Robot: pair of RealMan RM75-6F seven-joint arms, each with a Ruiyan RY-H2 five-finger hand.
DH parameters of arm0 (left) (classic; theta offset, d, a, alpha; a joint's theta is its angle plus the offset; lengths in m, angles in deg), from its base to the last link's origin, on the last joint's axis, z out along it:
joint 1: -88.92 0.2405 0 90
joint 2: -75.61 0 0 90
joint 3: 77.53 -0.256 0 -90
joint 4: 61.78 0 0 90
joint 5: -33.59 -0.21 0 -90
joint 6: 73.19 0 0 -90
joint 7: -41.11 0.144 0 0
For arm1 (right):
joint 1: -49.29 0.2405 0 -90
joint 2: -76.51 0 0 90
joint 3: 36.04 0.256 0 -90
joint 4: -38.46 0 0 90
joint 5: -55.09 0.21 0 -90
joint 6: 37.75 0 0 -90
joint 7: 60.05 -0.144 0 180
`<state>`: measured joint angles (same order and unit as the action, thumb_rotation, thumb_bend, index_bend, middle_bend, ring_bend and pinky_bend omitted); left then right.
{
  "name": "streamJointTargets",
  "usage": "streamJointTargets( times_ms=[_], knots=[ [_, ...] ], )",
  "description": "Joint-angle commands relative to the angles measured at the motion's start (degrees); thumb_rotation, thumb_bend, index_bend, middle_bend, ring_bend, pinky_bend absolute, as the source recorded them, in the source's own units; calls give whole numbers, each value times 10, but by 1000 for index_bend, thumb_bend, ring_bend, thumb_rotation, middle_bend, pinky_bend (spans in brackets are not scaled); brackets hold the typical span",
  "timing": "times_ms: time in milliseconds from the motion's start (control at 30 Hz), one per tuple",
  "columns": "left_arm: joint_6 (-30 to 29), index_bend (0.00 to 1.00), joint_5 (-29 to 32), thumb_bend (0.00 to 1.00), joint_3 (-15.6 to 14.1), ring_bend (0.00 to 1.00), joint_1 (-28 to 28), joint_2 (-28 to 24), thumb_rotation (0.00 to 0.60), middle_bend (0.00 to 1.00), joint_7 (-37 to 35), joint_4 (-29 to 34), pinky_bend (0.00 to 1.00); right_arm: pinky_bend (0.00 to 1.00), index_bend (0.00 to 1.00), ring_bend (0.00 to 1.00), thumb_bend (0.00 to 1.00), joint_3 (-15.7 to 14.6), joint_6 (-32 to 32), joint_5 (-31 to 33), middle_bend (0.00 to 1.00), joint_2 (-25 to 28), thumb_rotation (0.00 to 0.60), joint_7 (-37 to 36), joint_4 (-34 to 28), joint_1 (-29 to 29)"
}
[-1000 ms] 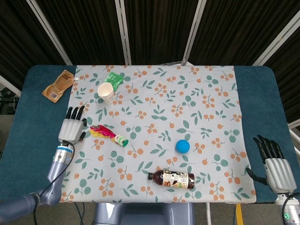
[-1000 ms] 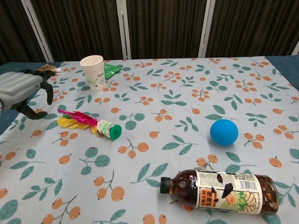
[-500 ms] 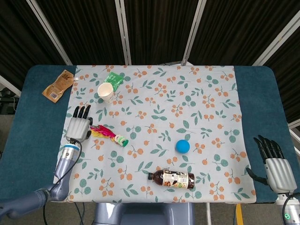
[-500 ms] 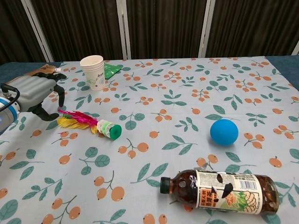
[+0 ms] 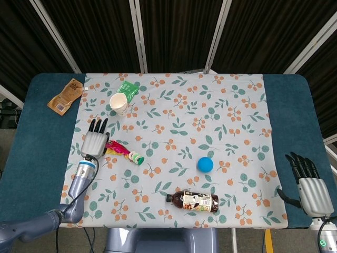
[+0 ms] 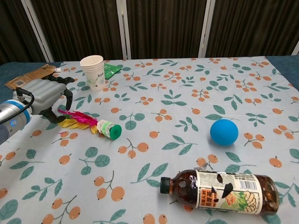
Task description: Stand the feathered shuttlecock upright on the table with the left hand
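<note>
Shuttlecock, the one with pink and yellow feathers and a green rubber base, lies on its side near the left edge of the floral tablecloth, feathers toward that edge and base toward the centre. It is not upright yet, so we judge the task to be at the approach stage.

We have our left hand just beside the feather end, palm down, fingers pointing forward and curved, holding nothing. From the chest view we cannot tell whether the fingertips touch the feathers or sit just beside them. We come in from the feather side, probably because a grip there lets the heavy base swing down and land first.

Our right hand is parked at the near right corner of the table, well above the blue cover off the cloth, fingers extended and spread, empty. It has no part in this task, so it stays well apart.

Nearby: white paper cup upright toward the far left corner, close enough that we should keep the lift clear of it. Blue ball and brown plastic bottle on its side near the front edge are well apart from the work.

Risk, as we see it: the feathers are soft and may crush or slip in a loose grasp.
</note>
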<state>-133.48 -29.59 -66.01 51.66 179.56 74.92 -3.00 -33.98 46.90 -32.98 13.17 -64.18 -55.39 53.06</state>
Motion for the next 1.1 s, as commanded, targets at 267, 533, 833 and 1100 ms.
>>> streamJointTargets(
  times_ms=[267, 533, 833, 1100],
  knots=[
    [-3, 511, -4, 397, 2, 0, -3, 0, 600, 0, -8, 8, 0, 0, 25, 0, 157, 0, 0, 0, 0, 0, 600, 0, 0, 0],
    [-6, 537, -5, 412, -3, 0, -1, -1, 600, 0, -4, 13, 0, 0, 26, 0, 157, 1, 4, -1, 0, -1, 600, 1, 1, -1],
    [-3, 538, -3, 414, -3, 0, -4, 1, 600, 0, -2, 9, 0, 0, 26, 0, 156, 1, 3, 0, 0, -1, 600, 1, 0, -1],
    [-4, 541, -5, 414, -4, 0, -5, 4, 600, 0, -1, 3, 0, 0, 25, 0, 156, 1, 4, 0, 0, -1, 600, 0, 1, -1]
  ],
)
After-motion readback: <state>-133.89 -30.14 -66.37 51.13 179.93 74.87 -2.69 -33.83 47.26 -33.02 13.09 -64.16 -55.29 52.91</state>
